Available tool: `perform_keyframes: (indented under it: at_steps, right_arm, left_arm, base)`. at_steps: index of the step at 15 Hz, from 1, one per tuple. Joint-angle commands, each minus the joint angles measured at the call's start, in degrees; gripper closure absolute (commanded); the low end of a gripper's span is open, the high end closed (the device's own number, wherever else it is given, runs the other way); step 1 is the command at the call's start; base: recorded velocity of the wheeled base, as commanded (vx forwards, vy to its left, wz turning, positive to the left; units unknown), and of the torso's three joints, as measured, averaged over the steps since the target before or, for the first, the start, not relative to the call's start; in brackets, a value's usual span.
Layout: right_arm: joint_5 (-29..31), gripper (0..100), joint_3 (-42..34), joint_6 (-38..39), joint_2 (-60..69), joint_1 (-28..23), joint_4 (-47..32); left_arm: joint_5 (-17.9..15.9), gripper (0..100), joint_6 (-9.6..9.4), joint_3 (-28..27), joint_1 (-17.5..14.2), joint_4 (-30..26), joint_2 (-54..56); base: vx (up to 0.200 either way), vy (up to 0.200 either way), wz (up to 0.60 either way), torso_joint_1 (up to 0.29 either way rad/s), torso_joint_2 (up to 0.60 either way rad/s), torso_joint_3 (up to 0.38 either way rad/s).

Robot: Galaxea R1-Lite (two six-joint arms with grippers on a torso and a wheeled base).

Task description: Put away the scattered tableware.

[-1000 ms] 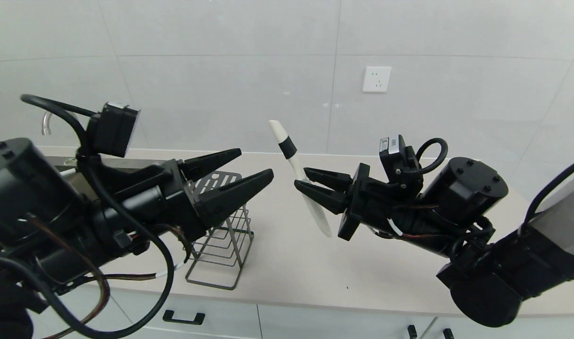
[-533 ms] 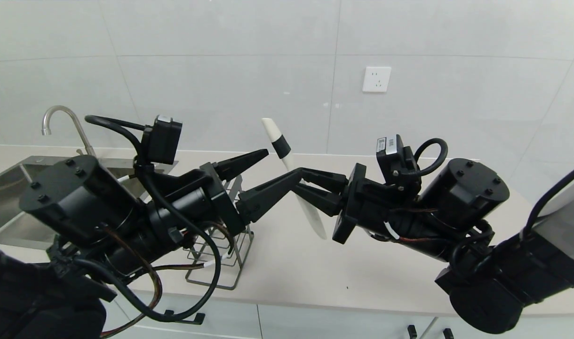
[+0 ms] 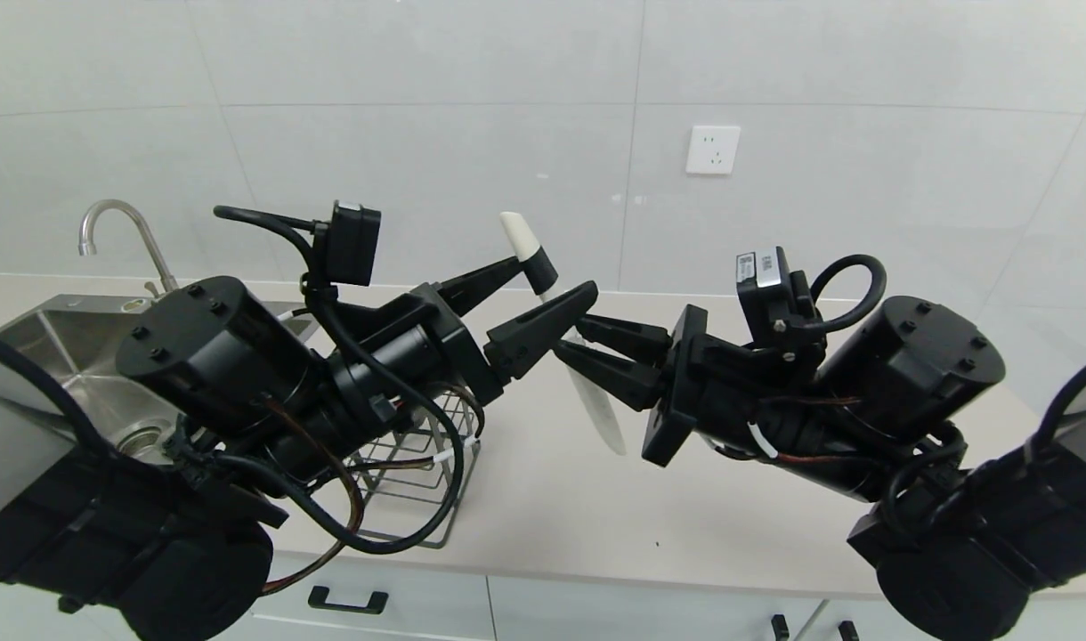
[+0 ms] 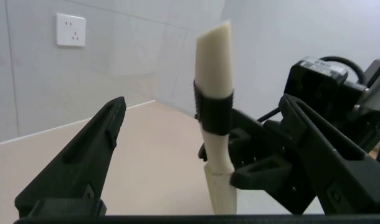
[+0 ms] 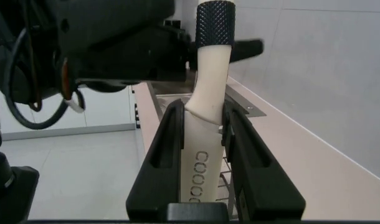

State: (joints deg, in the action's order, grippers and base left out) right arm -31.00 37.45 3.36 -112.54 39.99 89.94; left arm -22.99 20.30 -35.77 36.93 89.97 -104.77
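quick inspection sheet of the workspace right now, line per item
surface: pale counter along a tiled wall
job's things: white knife with a black band on its handle, held off the counter, handle up; wire rack stands on the counter behind the left arm
clutter: nothing seen
grippers: right gripper shut on the knife; left gripper jaws open, one on either side of the handle
cables: left wrist cable arcs to its camera; right wrist cable forms a loop; more loops hang in front of the rack
surroundings: sink and tap at the left, wall socket
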Motion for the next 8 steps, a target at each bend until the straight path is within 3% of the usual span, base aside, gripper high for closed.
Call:
perform_keyframes:
  at_steps: [1,4,8]
  right_arm:
    - [0.0,100,0.1,0.0,0.7,0.0,0.1]
    - [0.0,100,0.6,0.0,0.7,0.4,0.1]
    - [0.0,100,0.8,-0.1,0.7,0.4,0.1]
  left_arm:
    - [-0.1,0,0.01,-0.5,0.7,0.0,-0.9]
    - [-0.2,0,1.94,-3.2,0.7,0.0,-0.8]
    - [-1.0,0,1.94,-5.9,0.8,0.0,-0.9]
  base:
    - [0.000,0.000,0.00,0.000,0.00,0.000]
    - [0.000,0.000,0.00,0.000,0.00,0.000]
    - [0.000,0.000,0.00,0.000,0.00,0.000]
